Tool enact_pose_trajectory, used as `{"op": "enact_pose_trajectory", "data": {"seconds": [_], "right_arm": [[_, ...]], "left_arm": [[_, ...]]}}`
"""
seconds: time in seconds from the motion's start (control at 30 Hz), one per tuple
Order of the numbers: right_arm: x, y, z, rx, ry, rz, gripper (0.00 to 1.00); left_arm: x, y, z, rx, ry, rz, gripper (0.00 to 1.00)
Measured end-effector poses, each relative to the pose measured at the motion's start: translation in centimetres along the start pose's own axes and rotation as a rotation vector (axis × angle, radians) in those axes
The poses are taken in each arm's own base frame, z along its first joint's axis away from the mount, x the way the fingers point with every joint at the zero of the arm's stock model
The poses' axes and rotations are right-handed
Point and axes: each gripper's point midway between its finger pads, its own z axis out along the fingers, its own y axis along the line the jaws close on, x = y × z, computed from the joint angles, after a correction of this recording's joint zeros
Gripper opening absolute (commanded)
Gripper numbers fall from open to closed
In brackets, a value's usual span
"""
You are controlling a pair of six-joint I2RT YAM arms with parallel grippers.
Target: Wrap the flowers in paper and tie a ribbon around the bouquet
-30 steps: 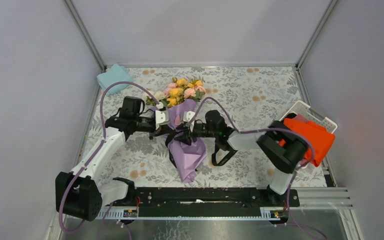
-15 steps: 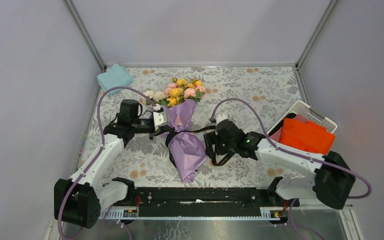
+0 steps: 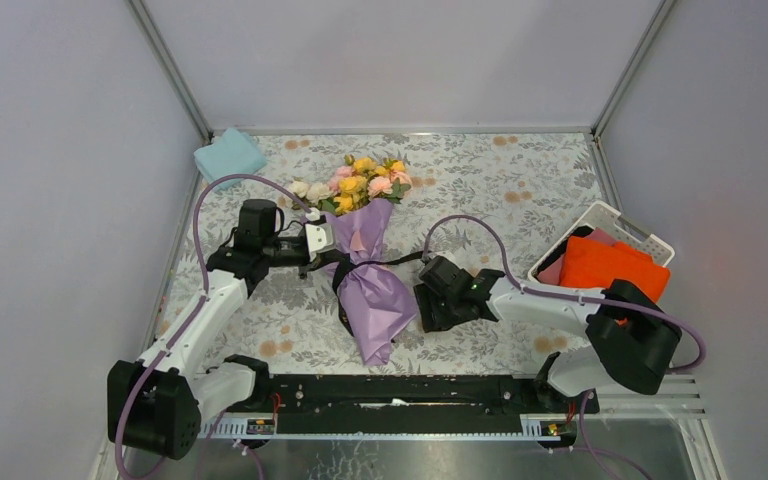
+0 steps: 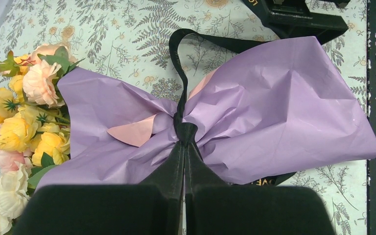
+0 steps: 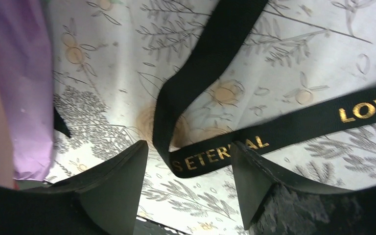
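The bouquet lies on the floral table, its flowers [image 3: 360, 180] [image 4: 34, 98] pointing away from the arms. The lilac paper [image 3: 378, 300] [image 4: 284, 107] [image 5: 19, 73] is pinched at the waist. The black ribbon [image 3: 402, 260] [image 4: 177, 63] [image 5: 210, 63] circles that waist and trails right across the table. My left gripper [image 3: 322, 262] [image 4: 184, 147] is shut on the ribbon at the knot. My right gripper [image 3: 428, 305] [image 5: 189, 169] is open low over the table right of the paper. A folded loop of lettered ribbon lies between its fingertips, and neither tip touches it.
A light blue folded cloth [image 3: 228, 153] lies at the back left corner. A white basket [image 3: 610, 212] holding an orange cloth [image 3: 615, 268] stands at the right edge. The black base rail [image 3: 410, 390] runs along the near edge.
My right gripper let go at the bouquet's waist, opened, and swung right and toward the near side, down to the loose ribbon loop. The left gripper stayed shut at the knot.
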Motion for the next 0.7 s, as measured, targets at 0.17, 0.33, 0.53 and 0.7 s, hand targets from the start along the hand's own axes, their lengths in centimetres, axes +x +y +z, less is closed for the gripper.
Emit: {"op": "enact_pose_trajectory", "data": {"seconds": [0.17, 0.33, 0.53, 0.7], "right_arm": [[0.3, -1.4, -1.3, 0.066, 0.017, -0.034, 0.66], [-1.3, -0.6, -2.6, 0.046, -0.009, -0.088, 0.67], [-0.8, 0.4, -1.2, -0.004, 0.037, -0.126, 0.37], [0.6, -1.7, 0.1, 0.015, 0.122, -0.078, 0.00]], "left_arm": [[0.0, 0.0, 0.0, 0.000, 0.000, 0.000, 0.00], [0.0, 0.0, 0.0, 0.000, 0.000, -0.001, 0.00], [0.0, 0.0, 0.0, 0.000, 0.000, 0.001, 0.00], [0.0, 0.1, 0.0, 0.000, 0.000, 0.008, 0.00]]}}
